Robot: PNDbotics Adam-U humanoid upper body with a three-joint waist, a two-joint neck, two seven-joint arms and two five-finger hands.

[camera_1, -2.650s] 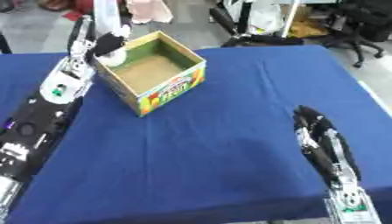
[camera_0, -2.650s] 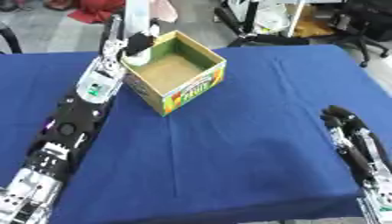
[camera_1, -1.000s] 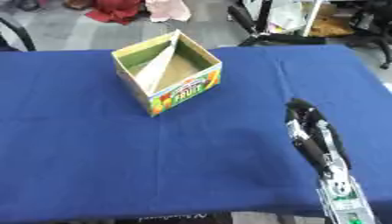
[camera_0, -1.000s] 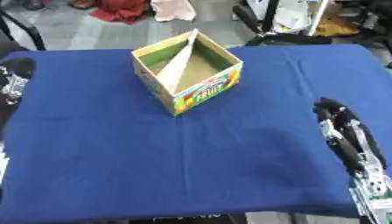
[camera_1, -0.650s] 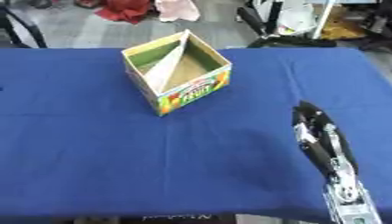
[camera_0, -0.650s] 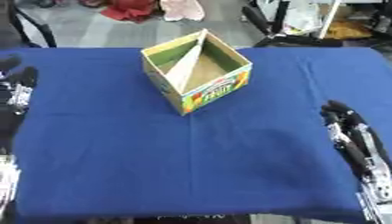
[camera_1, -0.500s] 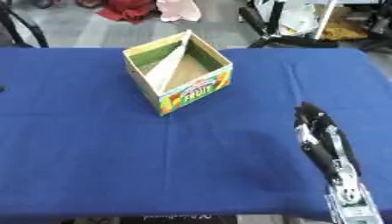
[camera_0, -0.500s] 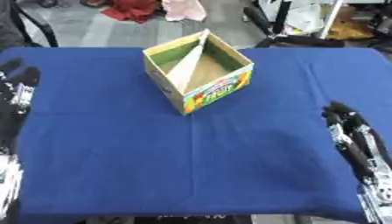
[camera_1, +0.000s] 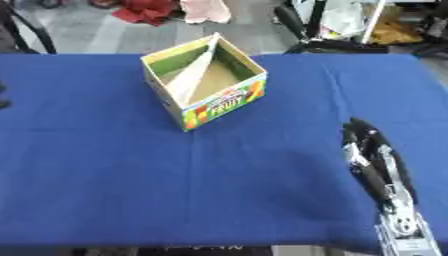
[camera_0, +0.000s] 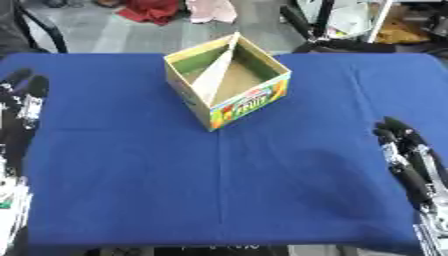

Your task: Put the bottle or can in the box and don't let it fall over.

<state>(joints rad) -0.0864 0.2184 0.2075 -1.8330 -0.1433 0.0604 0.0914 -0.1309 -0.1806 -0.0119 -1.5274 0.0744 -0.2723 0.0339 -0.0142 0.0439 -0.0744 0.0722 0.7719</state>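
Blue-clothed counter (camera_0: 262, 190), grey floor behind with chair bases and red and pink cloth heaps at the far edge. Item one: box (camera_0: 229, 81), cardboard, open-topped, fruit print on its near faces, set corner-on toward the robot at the counter's far centre. Inside it a pale slanted shape (camera_0: 213, 77) runs from the far corner down toward the near wall; whether this is a flap, a divider or a toppled bottle cannot be told. No upright bottle or can shows anywhere on the counter or in either hand. Item two: left hand (camera_0: 24, 100), at the left edge, well apart from the box, fingers straight and relaxed, holding nothing. Item three: right hand (camera_1: 374, 159), low at the right side, fingers extended and lying together, idle, also well apart from the box. Risk, as judged: if the pale shape is the container, it lies tilted and the no-fall condition fails; a hand reaching in to right it could nudge the light box askew.
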